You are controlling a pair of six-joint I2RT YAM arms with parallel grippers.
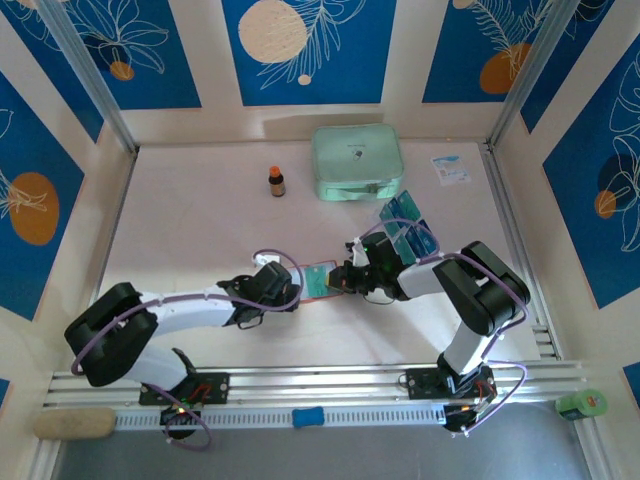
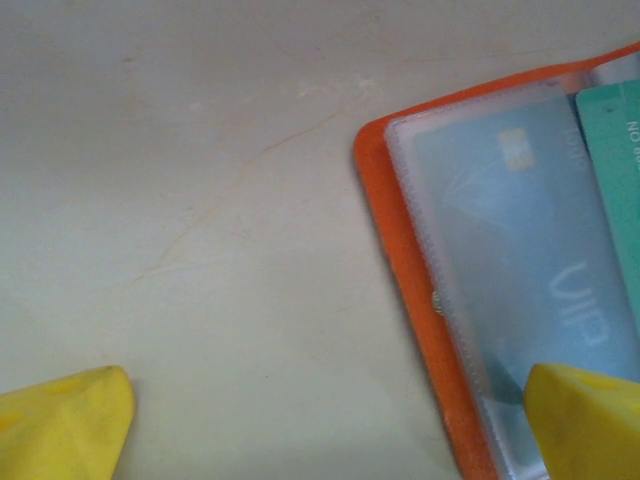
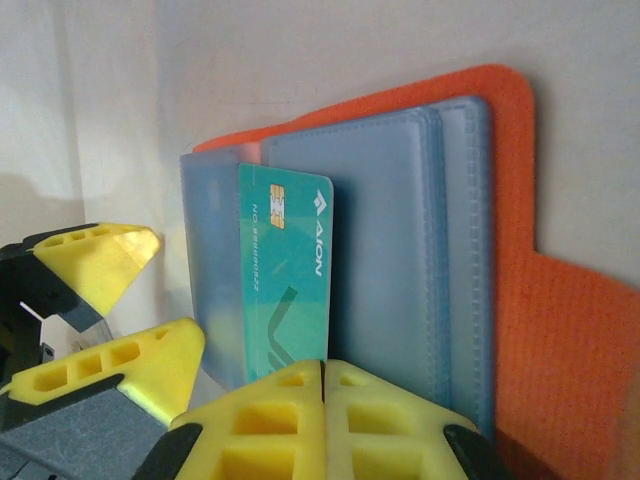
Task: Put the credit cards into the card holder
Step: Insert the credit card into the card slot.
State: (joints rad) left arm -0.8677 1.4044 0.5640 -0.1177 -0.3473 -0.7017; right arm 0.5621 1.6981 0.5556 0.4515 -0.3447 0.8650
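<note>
We find the card holder (image 1: 318, 282) lying open on the counter (image 1: 200, 220), between the two sets of jaws. At its left edge the left jaws stand spread wide, one fingertip (image 2: 585, 420) over a clear sleeve (image 2: 500, 250) that already houses a card. At its right edge the right jaws are pressed together, pinching a teal credit card (image 3: 285, 290) that seems partly entered among the sleeves. Beyond the holder, to its right, the remaining credit cards (image 1: 405, 228) lie heaped. Risk: we judge the holder weakly restrained. A further push may slide it, or buckle the card against the sleeve mouth.
</note>
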